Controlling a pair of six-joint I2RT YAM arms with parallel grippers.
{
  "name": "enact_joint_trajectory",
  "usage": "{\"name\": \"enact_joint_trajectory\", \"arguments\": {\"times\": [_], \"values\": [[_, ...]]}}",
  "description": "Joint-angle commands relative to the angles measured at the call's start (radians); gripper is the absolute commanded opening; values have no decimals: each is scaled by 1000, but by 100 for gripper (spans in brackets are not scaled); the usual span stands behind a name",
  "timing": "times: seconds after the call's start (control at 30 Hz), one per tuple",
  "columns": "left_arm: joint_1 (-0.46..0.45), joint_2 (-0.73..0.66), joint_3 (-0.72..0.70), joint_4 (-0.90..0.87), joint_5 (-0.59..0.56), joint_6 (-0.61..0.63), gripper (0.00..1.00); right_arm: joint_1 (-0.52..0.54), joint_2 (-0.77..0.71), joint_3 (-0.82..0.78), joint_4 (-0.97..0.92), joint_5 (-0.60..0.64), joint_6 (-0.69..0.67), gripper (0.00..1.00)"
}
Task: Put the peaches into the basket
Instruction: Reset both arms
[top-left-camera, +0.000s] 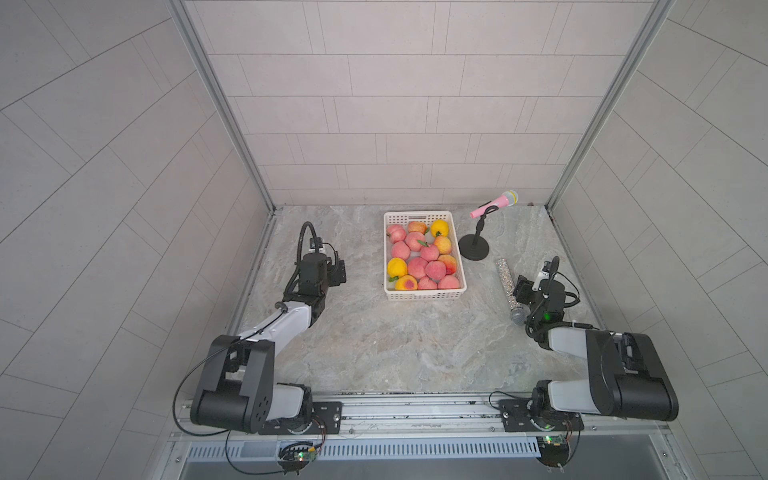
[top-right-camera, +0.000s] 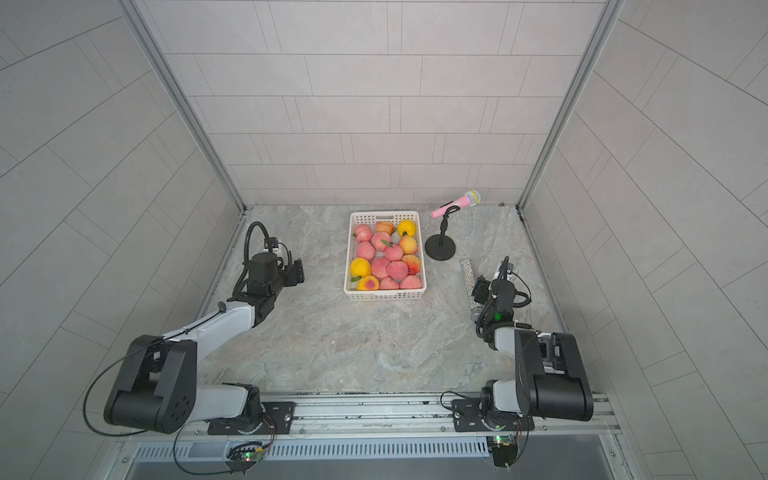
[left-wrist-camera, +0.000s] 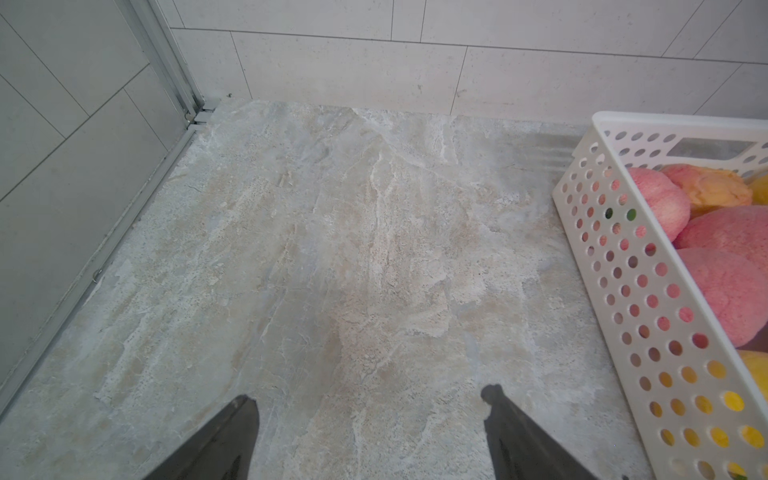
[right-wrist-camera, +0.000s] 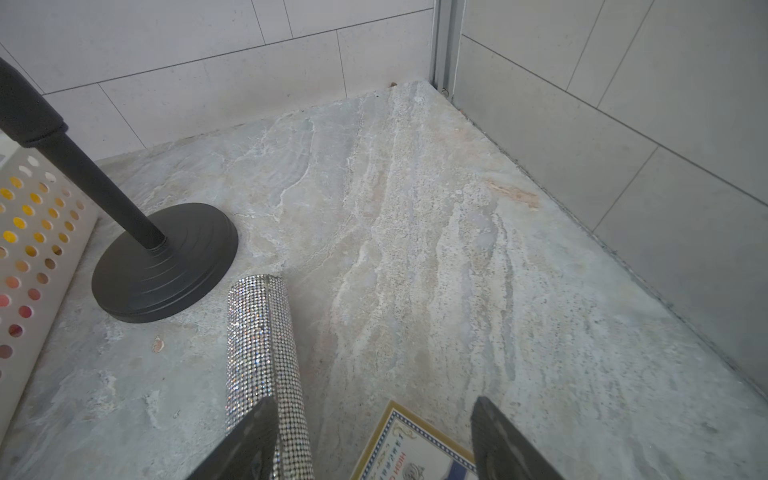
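microphone stand just beside basket

Left gripper: two dark fingertips spread wide, nothing between them, bare marbled table beneath. White basket near one finger, not touching; wall full of round holes, slot handle in far end. Peaches inside: pink ones against wall, yellow showing through holes. Tiled wall behind, metal post in corner.

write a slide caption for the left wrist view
Open left claw hovers empty over the marbled tabletop beside the white basket filled with peaches
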Motion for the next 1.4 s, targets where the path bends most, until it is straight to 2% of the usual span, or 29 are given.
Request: {"name": "enact_joint_trajectory", "arguments": {"times": [0.0, 0.1, 0.2, 0.23, 0.27, 0.33, 0.43, 0.47, 0.5, 0.57, 0.73, 0.97, 1.07, 1.13, 1.17, 1.2, 1.3, 1.37], "values": [[12, -6, -46, 116, -19, 64, 92, 3, 42, -32, 237, -52, -35, 74], [23, 1, -40, 93, 0, 58, 92, 12, 29, -35, 213, -93, -73, 75], [30, 25, -47, 94, 17, 53, 92, 58, 162, -80, 449, -78, -119, 80], [29, 29, -66, 108, 31, 60, 92, 66, 227, -102, 576, -62, -119, 100], [31, 27, -96, 140, 39, 64, 92, 65, 197, -102, 527, -54, -119, 100], [32, 28, -189, 337, 41, 63, 93, 65, 123, -77, 374, -37, -115, 100], [37, -1, -193, 300, 62, 63, 94, 65, 165, -48, 388, -38, -114, 100], [37, 3, -199, 319, 74, 64, 99, 66, 190, -51, 437, -39, -108, 100], [38, 7, -207, 345, 80, 70, 100, 66, 183, -56, 423, -35, -107, 100], [36, 1, -225, 373, 83, 75, 100, 65, 150, -34, 331, -7, -97, 100], [38, -40, -292, 461, 35, 64, 100, 65, 152, -12, 301, -13, -99, 100], [35, -53, -321, 485, 9, 58, 100, 69, 158, -11, 307, -9, -100, 100], [37, -59, -320, 475, -62, 54, 100, 68, 154, -2, 289, -17, -101, 100], [37, -59, -326, 494, -134, 134, 100, 69, 153, 18, 243, -45, -112, 100], [52, -42, -325, 512, -164, 113, 100, 68, 153, 38, 210, -63, -117, 100], [86, -4, -323, 537, -126, 81, 100, 70, 151, 58, 169, -73, -126, 100], [98, 186, -354, 826, -15, 112, 100, 80, 151, 60, 165, -61, -131, 100], [98, 244, -335, 843, 13, 121, 100, 79, 147, 63, 155, -60, -133, 100]]}}
